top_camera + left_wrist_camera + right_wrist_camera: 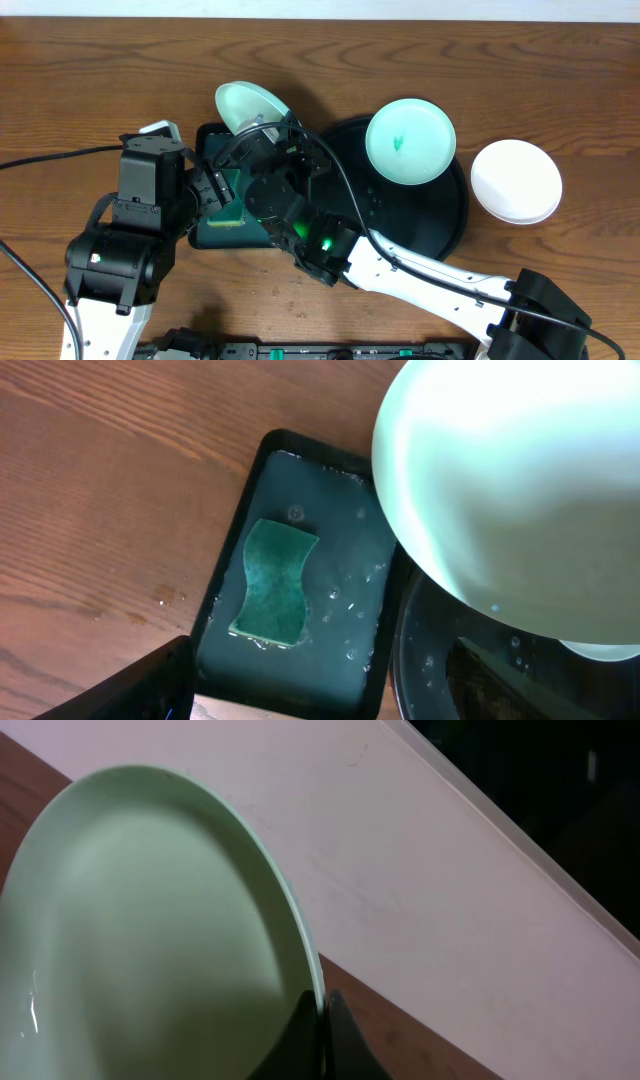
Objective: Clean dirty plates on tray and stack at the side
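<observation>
My right gripper is shut on the rim of a pale-mint plate and holds it tilted above the back of the dark green rectangular tray. The held plate also shows in the overhead view and the left wrist view. A second plate with a teal smear lies on the round black tray. A third, white plate lies on the table to the right of the tray. My left gripper is open and empty over the green tray.
A green sponge lies among scattered water drops in the green rectangular tray. The black tray's rim sits right beside it. A black cable runs across the table at left.
</observation>
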You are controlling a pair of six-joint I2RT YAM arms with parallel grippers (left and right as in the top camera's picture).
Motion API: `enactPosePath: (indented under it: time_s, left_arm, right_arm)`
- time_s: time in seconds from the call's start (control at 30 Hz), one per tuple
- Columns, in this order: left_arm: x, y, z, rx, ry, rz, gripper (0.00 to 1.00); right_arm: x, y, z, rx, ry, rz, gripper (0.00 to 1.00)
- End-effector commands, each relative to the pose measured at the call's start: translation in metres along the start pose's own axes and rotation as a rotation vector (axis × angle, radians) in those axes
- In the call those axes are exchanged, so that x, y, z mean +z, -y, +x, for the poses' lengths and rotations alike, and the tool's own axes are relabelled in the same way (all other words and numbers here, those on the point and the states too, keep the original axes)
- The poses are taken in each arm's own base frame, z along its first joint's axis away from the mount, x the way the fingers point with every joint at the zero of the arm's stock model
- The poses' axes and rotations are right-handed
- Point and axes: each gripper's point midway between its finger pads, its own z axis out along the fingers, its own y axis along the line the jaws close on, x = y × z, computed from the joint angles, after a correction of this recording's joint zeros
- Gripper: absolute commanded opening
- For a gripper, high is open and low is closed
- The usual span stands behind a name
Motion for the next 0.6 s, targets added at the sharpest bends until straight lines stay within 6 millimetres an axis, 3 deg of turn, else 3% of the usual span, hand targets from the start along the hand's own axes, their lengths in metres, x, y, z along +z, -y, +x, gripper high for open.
enactPosePath:
  time_s: [0.0, 0.23, 0.33, 0.4, 0.5, 0.57]
  left_arm:
    - [-0.004, 0.001, -0.005, 0.002, 0.015, 0.004, 0.80]
    - [-0.004, 0.001, -0.005, 0.002, 0.016, 0.004, 0.80]
    - [-0.004, 0.001, -0.005, 0.002, 0.016, 0.004, 0.80]
    - [-0.004, 0.001, -0.005, 0.002, 0.016, 0.004, 0.80]
    - [-0.004, 0.001, -0.005, 0.002, 0.016, 0.004, 0.80]
    - [-0.004, 0.001, -0.005, 0.002, 0.015, 0.004, 0.80]
  right_arm:
    - [-0.005, 0.015, -0.012, 0.040, 0.016, 0.026, 0.01]
    - [-0.001, 0.017, -0.007, 0.073, 0.000, 0.032, 0.01]
    - [0.015, 0.025, 0.023, 0.204, -0.089, 0.049, 0.01]
    - [0.029, 0.021, 0.058, 0.319, -0.195, 0.001, 0.01]
    - [0.038, -0.010, 0.098, 0.488, -0.377, -0.250, 0.01]
    - [0.035, -0.033, 0.101, 0.585, -0.448, -0.495, 0.01]
